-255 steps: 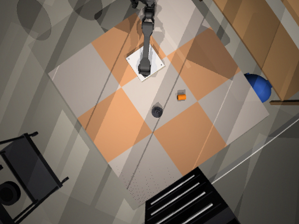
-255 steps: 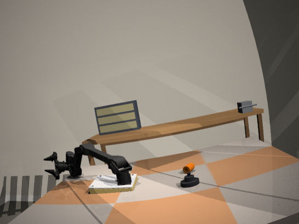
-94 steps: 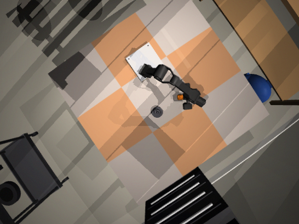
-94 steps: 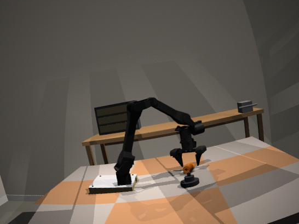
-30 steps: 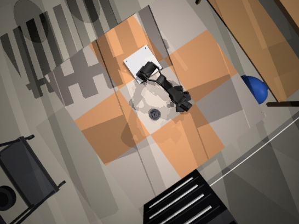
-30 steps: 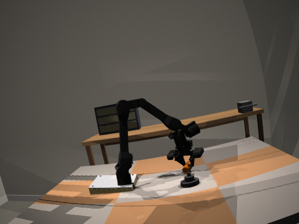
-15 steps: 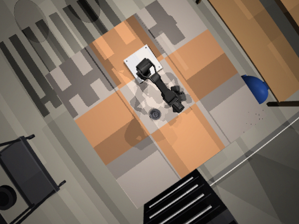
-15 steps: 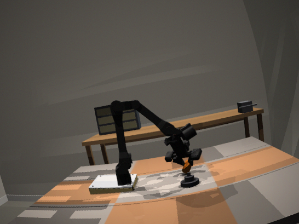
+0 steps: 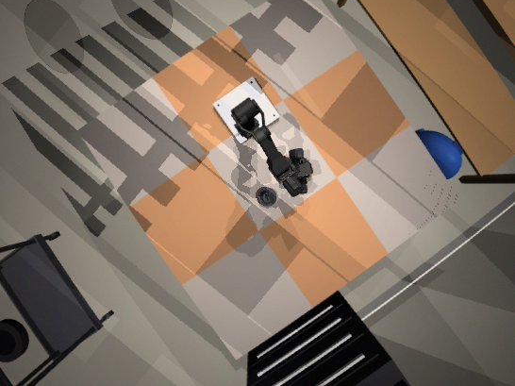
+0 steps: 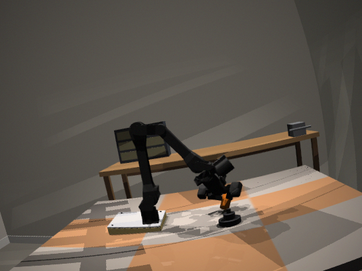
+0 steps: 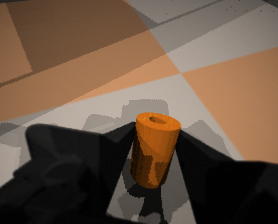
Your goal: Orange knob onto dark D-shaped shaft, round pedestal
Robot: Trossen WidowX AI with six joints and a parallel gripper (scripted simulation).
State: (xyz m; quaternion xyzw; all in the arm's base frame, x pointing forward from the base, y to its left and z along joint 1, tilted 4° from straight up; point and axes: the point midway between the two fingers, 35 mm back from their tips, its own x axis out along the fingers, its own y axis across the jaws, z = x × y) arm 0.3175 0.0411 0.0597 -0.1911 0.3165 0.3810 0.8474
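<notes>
The orange knob (image 10: 225,202) (image 11: 154,150) is tilted in the exterior view; the wrist view shows its end with the dark hole. My gripper (image 10: 225,197) (image 11: 155,129) is shut on the knob, a finger on each side. The round dark pedestal (image 9: 260,203) (image 10: 230,221) stands upright with its short shaft (image 10: 227,211) on top. In the exterior view the knob appears just above the shaft, but the top view shows it off to the pedestal's upper right, so it is not over it. The shaft's flat side cannot be made out.
The arm's white base plate (image 9: 224,109) (image 10: 124,220) lies on the orange and grey checkered floor. A wooden table (image 9: 424,58) (image 10: 199,153), a blue rounded object (image 9: 440,154) and a black slatted unit (image 9: 325,345) stand farther out.
</notes>
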